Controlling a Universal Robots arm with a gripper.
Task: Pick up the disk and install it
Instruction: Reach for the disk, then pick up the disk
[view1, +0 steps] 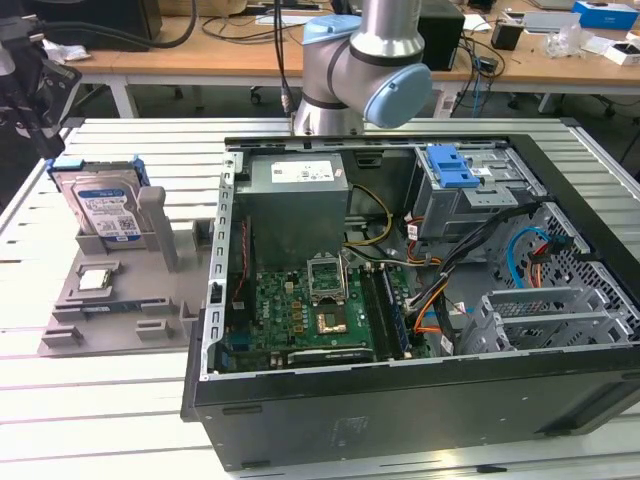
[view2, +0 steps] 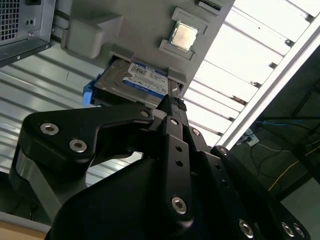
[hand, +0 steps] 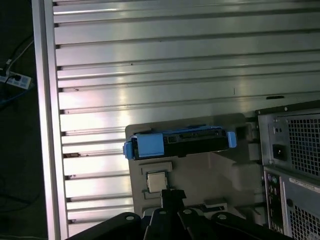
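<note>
The disk (view1: 105, 210) stands on edge in a grey holder (view1: 120, 300) on the slatted counter (view1: 100, 400), at the exterior view's left. Its blue-framed upper edge runs parallel to the slats. It lies below and just ahead of the end effector (hand: 172, 192), which hangs over the holder. The end effector points down, apart from the disk, closed and holding nothing.

The arm (view1: 372, 60) is silver with pale blue joint caps; the gripper (view2: 172, 105) is black, angular, dotted with silver screws.
</note>
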